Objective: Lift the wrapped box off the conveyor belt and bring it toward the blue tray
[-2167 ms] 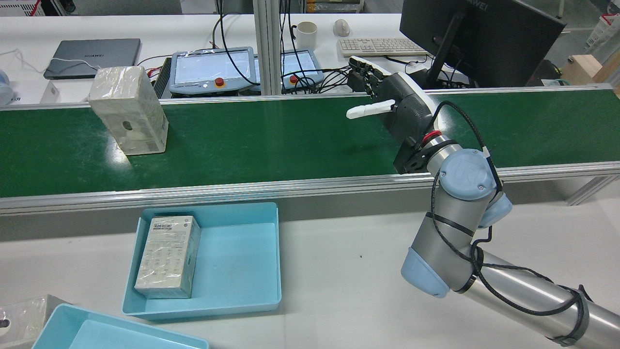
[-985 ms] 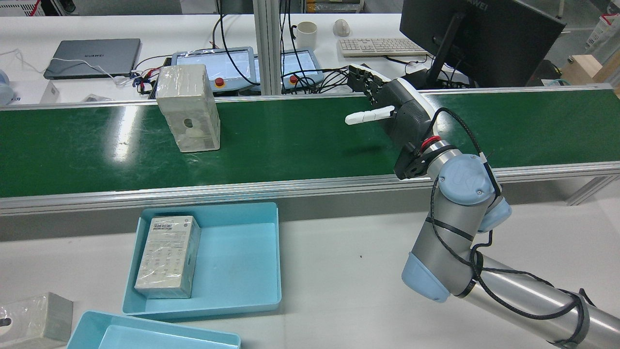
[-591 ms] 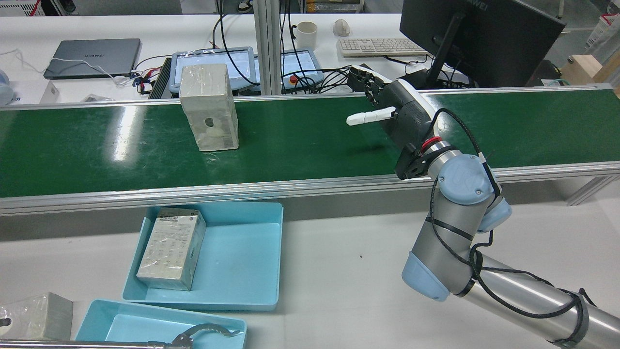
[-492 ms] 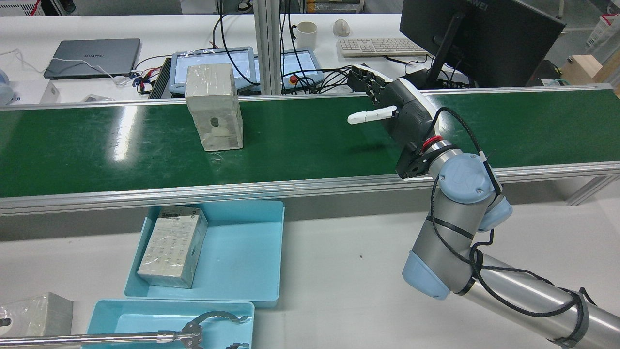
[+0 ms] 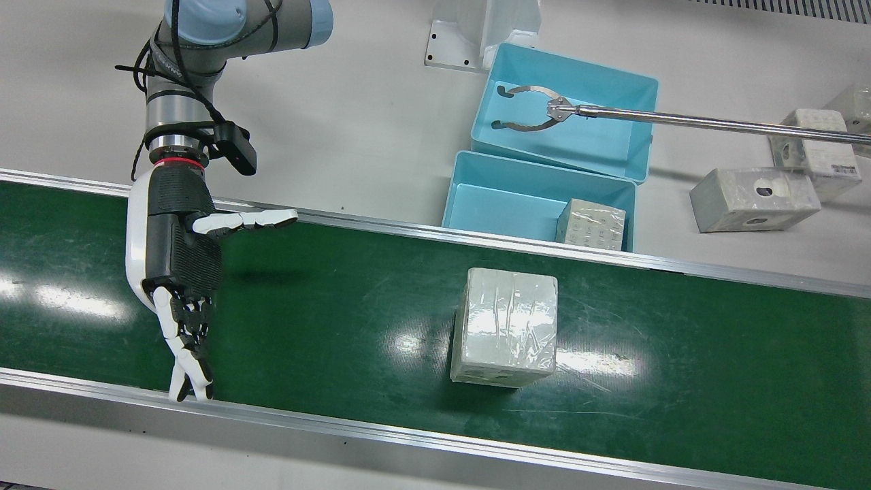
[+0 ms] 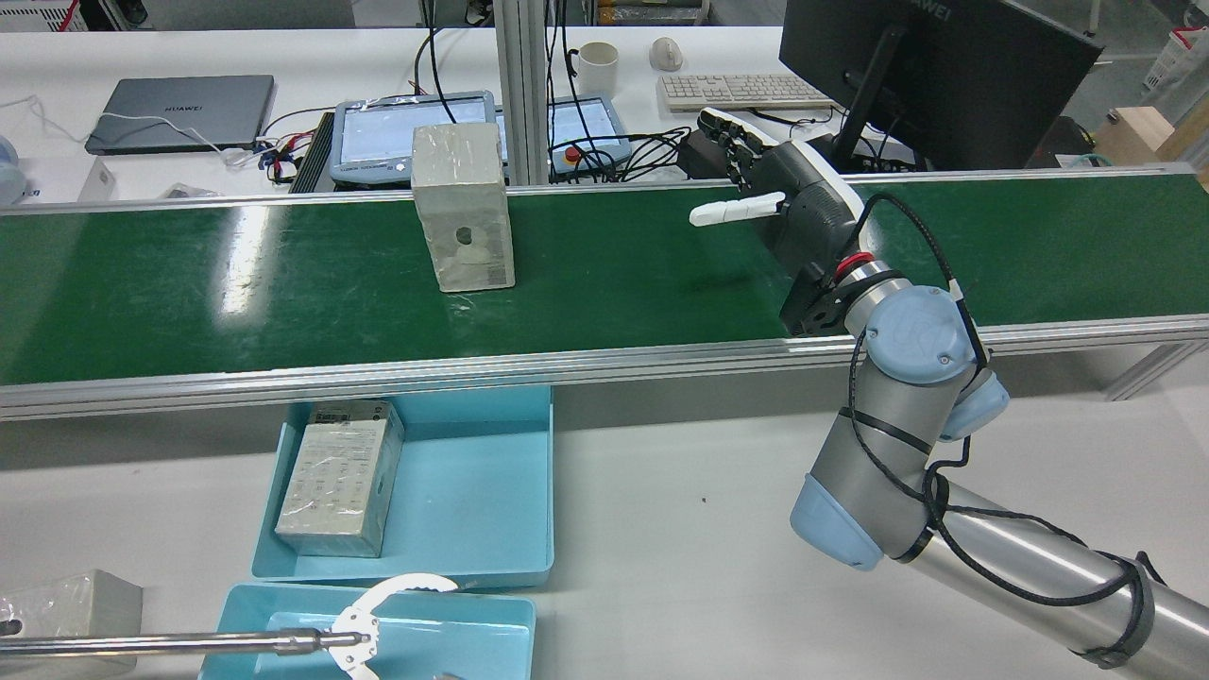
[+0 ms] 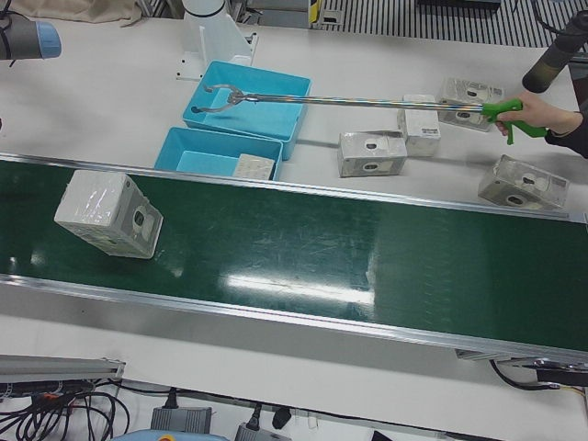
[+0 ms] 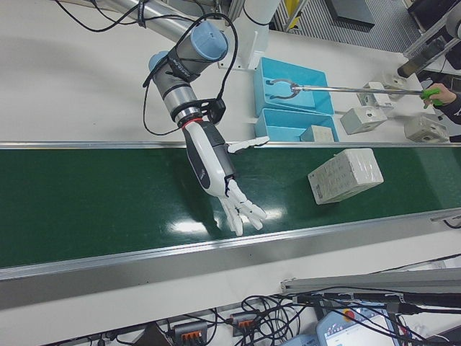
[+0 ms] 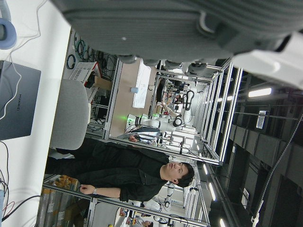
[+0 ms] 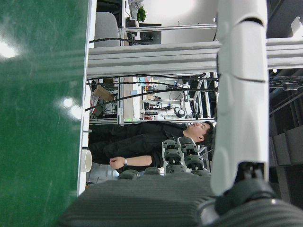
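Observation:
The wrapped box [image 6: 463,208] stands upright on the green conveyor belt [image 6: 189,302]; it also shows in the front view [image 5: 505,327] and the right-front view [image 8: 346,175]. My right hand [image 6: 793,203] is open above the belt, fingers spread, palm toward the box and well apart from it; it also shows in the front view [image 5: 180,258]. The blue tray [image 6: 472,491] lies beside the belt and holds another wrapped box [image 6: 340,477]. Only the palm, thumb and parts of the fingers of my left hand [image 9: 156,28] show, in its own view.
A second blue tray [image 5: 585,139] touches the first; a long grabber tool [image 5: 537,109] held by a person [image 7: 551,110] reaches into it. Loose wrapped boxes [image 5: 754,199] lie on the table beyond. Aluminium rails [image 6: 567,364] edge the belt. A monitor [image 6: 926,76] stands behind.
The wrapped box has ridden the belt toward my right hand. The grabber tool has come in and pushed the second tray up against the first. My right hand has shifted slightly.

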Robot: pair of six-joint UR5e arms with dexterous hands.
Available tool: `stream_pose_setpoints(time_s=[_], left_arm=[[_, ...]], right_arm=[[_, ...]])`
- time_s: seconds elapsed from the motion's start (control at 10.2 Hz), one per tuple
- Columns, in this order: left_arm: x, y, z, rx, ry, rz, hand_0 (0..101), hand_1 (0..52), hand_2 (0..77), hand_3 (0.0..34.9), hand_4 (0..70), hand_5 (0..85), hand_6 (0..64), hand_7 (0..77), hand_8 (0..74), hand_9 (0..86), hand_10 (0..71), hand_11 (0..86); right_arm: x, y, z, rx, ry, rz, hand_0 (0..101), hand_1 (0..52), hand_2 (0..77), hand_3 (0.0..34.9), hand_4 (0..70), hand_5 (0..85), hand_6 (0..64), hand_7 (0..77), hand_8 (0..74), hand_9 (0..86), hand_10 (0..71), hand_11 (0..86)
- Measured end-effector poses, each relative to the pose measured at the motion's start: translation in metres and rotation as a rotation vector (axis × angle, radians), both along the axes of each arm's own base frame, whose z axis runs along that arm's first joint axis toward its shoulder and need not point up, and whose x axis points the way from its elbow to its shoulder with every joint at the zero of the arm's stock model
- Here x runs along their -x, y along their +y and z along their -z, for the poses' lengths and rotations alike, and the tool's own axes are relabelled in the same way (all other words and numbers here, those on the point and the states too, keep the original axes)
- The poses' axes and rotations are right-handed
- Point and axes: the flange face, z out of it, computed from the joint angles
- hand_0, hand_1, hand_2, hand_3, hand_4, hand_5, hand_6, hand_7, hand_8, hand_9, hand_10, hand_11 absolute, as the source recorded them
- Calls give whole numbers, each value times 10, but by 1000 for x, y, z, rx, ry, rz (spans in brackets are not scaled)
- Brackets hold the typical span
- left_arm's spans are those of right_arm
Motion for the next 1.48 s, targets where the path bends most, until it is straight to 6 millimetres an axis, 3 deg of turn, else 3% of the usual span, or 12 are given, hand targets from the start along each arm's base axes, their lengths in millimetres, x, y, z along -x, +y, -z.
stream_pose_setpoints(time_s=[0.1, 1.48], left_arm=[[0, 0, 0, 0, 0, 0, 0, 0, 11, 0, 0, 11, 5, 5, 5, 0, 5, 5], [0, 0, 0, 0, 0, 0, 0, 0, 11, 0, 0, 11, 5, 5, 5, 5, 0, 5]], right_arm=[[0, 0, -1, 1, 1, 0, 490, 153, 38, 0, 49, 125, 22, 11, 0, 11, 0, 5], [15, 2, -10, 16, 28, 16, 489, 153, 49, 0, 76, 136, 22, 16, 0, 11, 0, 5]])
